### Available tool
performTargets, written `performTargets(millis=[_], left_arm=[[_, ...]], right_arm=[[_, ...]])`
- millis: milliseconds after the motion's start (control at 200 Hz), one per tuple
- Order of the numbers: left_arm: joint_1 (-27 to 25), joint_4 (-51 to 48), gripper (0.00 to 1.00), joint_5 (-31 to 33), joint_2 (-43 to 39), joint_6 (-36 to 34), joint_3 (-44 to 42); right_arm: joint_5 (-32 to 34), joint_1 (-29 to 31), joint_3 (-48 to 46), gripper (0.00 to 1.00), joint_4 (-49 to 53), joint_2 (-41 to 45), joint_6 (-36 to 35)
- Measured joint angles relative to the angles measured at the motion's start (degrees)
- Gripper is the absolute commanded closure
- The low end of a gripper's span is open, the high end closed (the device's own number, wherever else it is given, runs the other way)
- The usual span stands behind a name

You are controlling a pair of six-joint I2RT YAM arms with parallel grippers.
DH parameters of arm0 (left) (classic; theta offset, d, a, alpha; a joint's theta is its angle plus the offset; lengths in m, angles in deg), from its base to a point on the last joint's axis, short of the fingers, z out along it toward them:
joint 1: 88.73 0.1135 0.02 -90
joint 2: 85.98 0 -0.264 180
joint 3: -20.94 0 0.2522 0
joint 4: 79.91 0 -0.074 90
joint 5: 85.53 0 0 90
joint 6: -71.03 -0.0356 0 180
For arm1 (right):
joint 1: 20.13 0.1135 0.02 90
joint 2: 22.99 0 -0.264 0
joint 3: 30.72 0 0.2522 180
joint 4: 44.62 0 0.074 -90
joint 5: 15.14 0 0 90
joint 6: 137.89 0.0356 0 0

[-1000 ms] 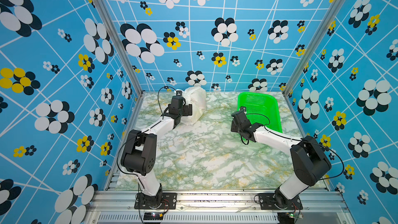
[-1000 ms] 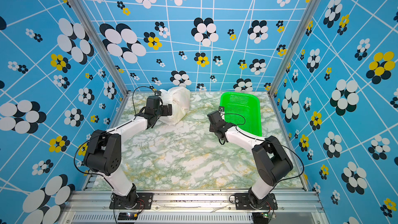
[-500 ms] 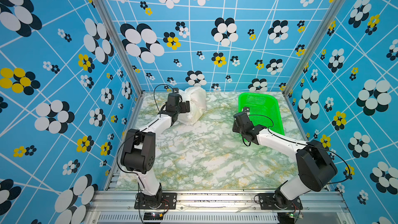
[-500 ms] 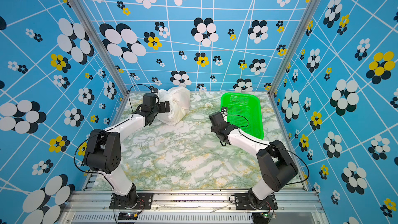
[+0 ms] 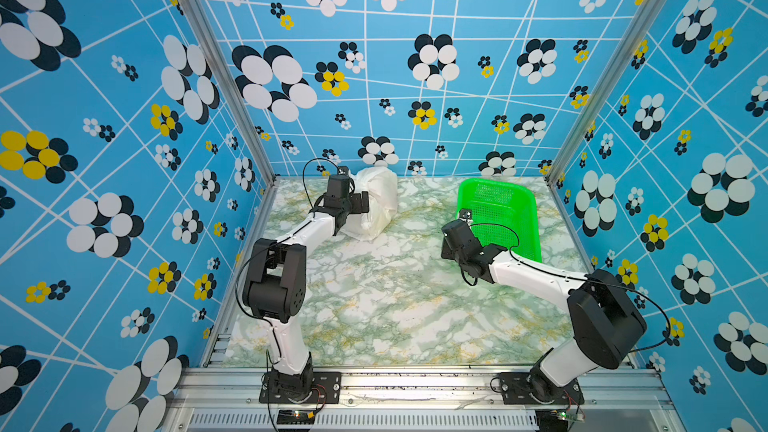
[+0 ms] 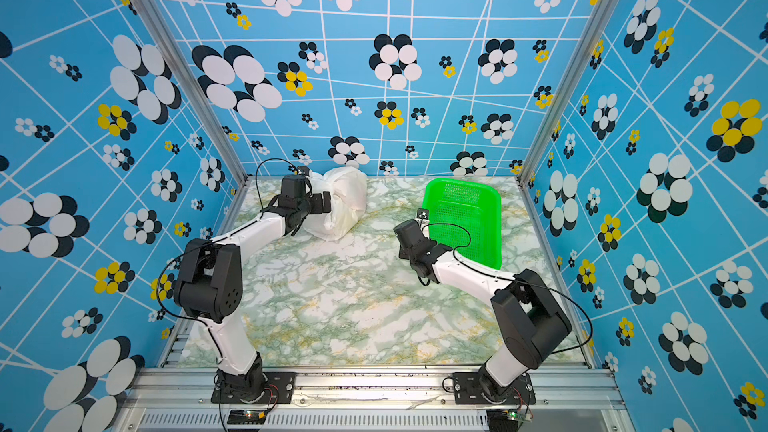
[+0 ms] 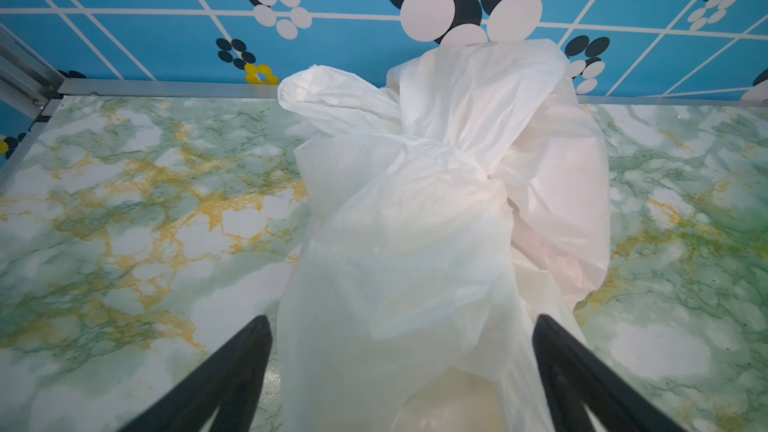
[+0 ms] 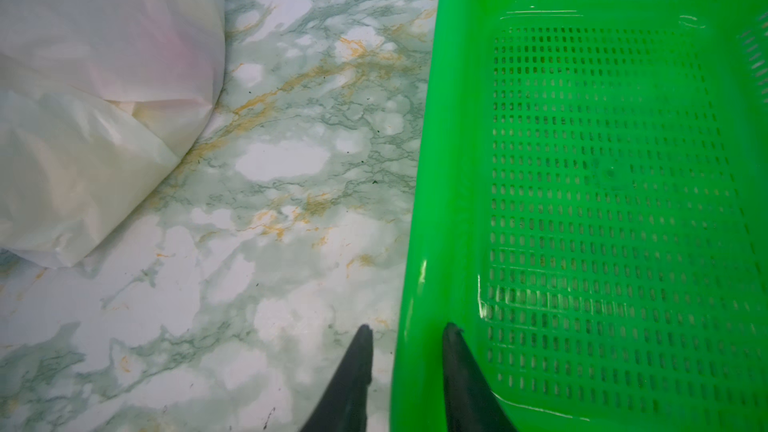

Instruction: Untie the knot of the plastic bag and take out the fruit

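The white plastic bag (image 5: pixel 376 201) (image 6: pixel 345 201) lies at the back left of the table, against the wall. Its knot (image 7: pixel 469 160) is a twisted bunch with loops sticking up behind it. My left gripper (image 7: pixel 401 320) is wide open, one finger on each side of the bag's (image 7: pixel 415 243) near end. The fruit is hidden inside; only faint pink and yellow tints show through. My right gripper (image 8: pixel 408 328) is narrowly open astride the left rim of the green basket (image 8: pixel 419 243), one finger inside and one outside. A thin strip of table shows beside the outer finger.
The green mesh basket (image 5: pixel 498 209) (image 6: pixel 461 209) stands at the back right with nothing in it. Marble table (image 5: pixel 395 292) stretches between the arms. Patterned walls and metal posts close in the back and both sides.
The right jaws widened and then narrowed again at the basket rim. The left arm shifted slightly beside the bag, its jaws still wide open. The bag stayed put; the basket shifted slightly to the left.
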Motion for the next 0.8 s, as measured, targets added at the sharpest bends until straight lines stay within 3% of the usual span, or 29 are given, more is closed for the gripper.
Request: performTargets(millis=[310, 690, 800], left_arm=[[0.0, -2.0, 0.01, -0.7, 1.8, 0.0, 1.9], [0.0, -2.4, 0.0, -1.3, 1.8, 0.5, 2.0], [0.0, -2.4, 0.09, -1.3, 1.8, 0.6, 2.0]], right_arm=[[0.7, 2.4, -2.1, 0.87, -2.0, 1.8, 0.1], [1.2, 6.8, -11.1, 0.87, -3.7, 10.6, 0.3], [1.5, 7.0, -13.0, 0.81, -4.1, 12.7, 1.1]])
